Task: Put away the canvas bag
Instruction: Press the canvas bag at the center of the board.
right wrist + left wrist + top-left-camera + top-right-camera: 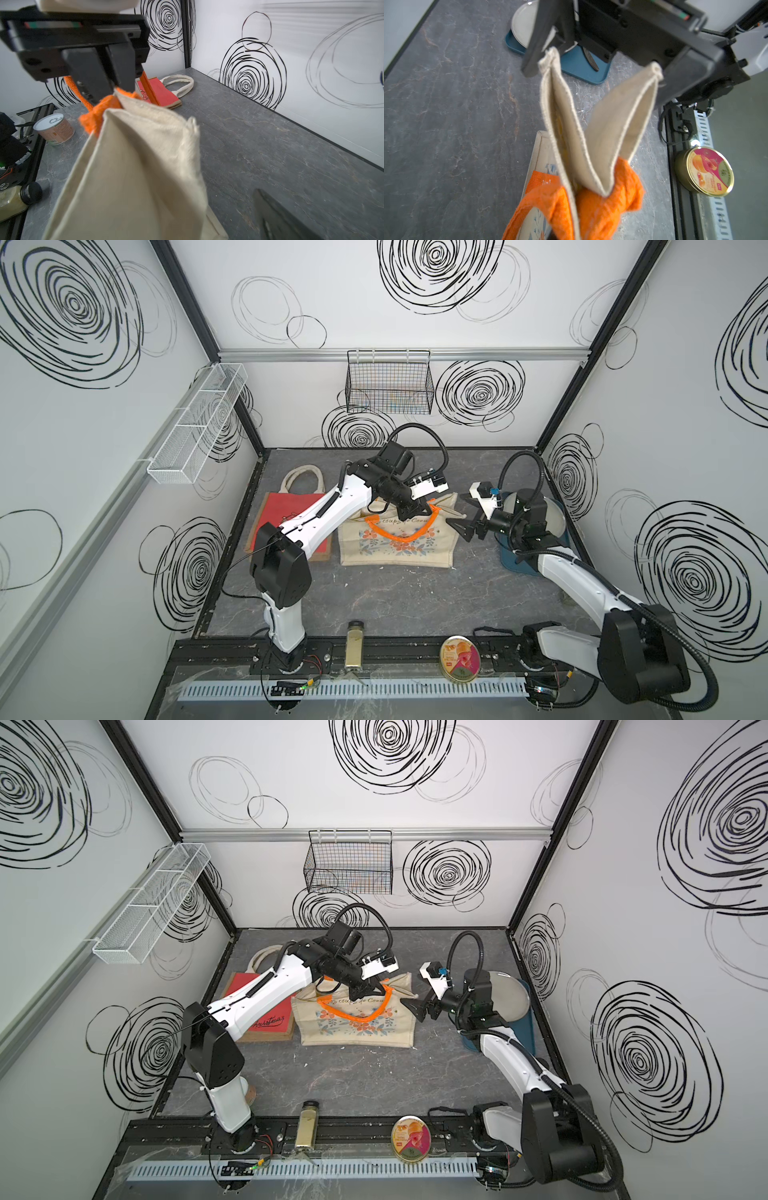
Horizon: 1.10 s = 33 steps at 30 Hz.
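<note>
- Red bag [282,506] lies flat at the left of the table [374,597].
- Left gripper [415,512]: closed tight on orange handles [390,536] of canvas bag [395,547], mid-table, top rim raised.
- Right gripper [463,515]: jaws spread wide beside bag's right edge, holding nothing.

This is a robotics lab test cell. White panels [374,315] scribbled with black spirals enclose a grey bench [415,601] inside a black metal frame [187,298]. The left arm [316,518] and right arm [582,580] are bolted to a front rail [399,649].
</note>
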### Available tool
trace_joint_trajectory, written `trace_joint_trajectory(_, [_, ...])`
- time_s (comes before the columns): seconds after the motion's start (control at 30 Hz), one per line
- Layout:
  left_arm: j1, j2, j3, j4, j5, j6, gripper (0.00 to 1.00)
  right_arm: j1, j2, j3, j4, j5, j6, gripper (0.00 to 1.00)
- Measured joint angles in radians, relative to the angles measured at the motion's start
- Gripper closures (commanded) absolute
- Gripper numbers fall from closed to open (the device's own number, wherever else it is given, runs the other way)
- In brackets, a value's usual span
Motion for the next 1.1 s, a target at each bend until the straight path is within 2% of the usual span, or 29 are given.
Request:
trace_joint_trajectory(0.07, [-0.008, 0.0, 0.007, -0.013, -0.003, -0.001, 1.0, 0.027, 0.039, 0.025, 0.024, 0.0, -0.006, 0.06])
trace_joint_trajectory(0.13, [-0.009, 0.0, 0.01, -0.018, -0.012, -0.004, 1.0, 0.074, 0.065, 0.04, 0.051, 0.002, -0.018, 0.19])
trace_joint_trajectory(0.2, [-0.005, 0.0, 0.01, -0.019, -0.026, -0.013, 1.0, 0.103, 0.073, 0.04, 0.067, 0.005, -0.017, 0.26])
trace_joint_trajectory(0.27, [0.0, 0.0, 0.008, -0.014, -0.034, -0.025, 1.0, 0.116, 0.073, 0.032, 0.096, 0.009, -0.007, 0.47])
trace_joint_trajectory(0.3, [0.004, -0.001, 0.005, -0.012, -0.034, -0.034, 1.0, 0.117, 0.07, 0.019, 0.122, 0.014, 0.008, 0.67])
trace_joint_trajectory(0.33, [0.01, -0.001, 0.002, -0.009, -0.033, -0.043, 1.0, 0.117, 0.065, 0.001, 0.15, 0.016, 0.017, 0.97])
trace_joint_trajectory(0.37, [0.015, -0.001, -0.002, -0.002, -0.033, -0.051, 1.0, 0.117, 0.061, -0.013, 0.164, 0.014, 0.026, 1.0])
trace_joint_trajectory(0.47, [0.027, -0.002, -0.022, 0.017, -0.032, -0.071, 1.0, 0.125, 0.057, -0.042, 0.194, 0.019, 0.05, 0.99])
trace_joint_trajectory(0.5, [0.029, -0.003, -0.028, 0.021, -0.029, -0.079, 1.0, 0.128, 0.058, -0.044, 0.195, 0.024, 0.057, 0.76])
trace_joint_trajectory(0.53, [0.029, -0.005, -0.034, 0.028, -0.028, -0.085, 1.0, 0.129, 0.057, -0.047, 0.196, 0.027, 0.066, 0.47])
trace_joint_trajectory(0.57, [0.029, -0.008, -0.036, 0.034, -0.032, -0.093, 1.0, 0.13, 0.058, -0.048, 0.197, 0.028, 0.071, 0.3])
trace_joint_trajectory(0.6, [0.029, -0.012, -0.039, 0.04, -0.033, -0.101, 1.0, 0.13, 0.057, -0.049, 0.199, 0.035, 0.079, 0.2])
trace_joint_trajectory(0.67, [0.032, -0.028, -0.045, 0.059, -0.029, -0.115, 1.0, 0.129, 0.052, -0.07, 0.227, 0.057, 0.101, 0.11])
trace_joint_trajectory(0.7, [0.035, -0.042, -0.053, 0.075, -0.021, -0.124, 1.0, 0.129, 0.045, -0.093, 0.25, 0.074, 0.114, 0.11])
trace_joint_trajectory(0.8, [0.052, -0.1, -0.09, 0.119, 0.019, -0.149, 1.0, 0.132, 0.013, -0.177, 0.324, 0.108, 0.145, 0.12])
trace_joint_trajectory(0.97, [0.075, -0.159, -0.101, 0.135, 0.066, -0.176, 1.0, 0.139, 0.005, -0.228, 0.423, 0.145, 0.2, 0.19])
trace_joint_trajectory(1.03, [0.07, -0.164, -0.101, 0.129, 0.066, -0.175, 1.0, 0.156, 0.005, -0.229, 0.455, 0.169, 0.213, 0.33])
trace_joint_trajectory(1.07, [0.066, -0.164, -0.101, 0.123, 0.065, -0.175, 1.0, 0.166, 0.005, -0.228, 0.47, 0.179, 0.214, 0.61])
trace_joint_trajectory(1.1, [0.064, -0.163, -0.101, 0.117, 0.064, -0.175, 1.0, 0.173, 0.005, -0.228, 0.484, 0.181, 0.216, 0.85])
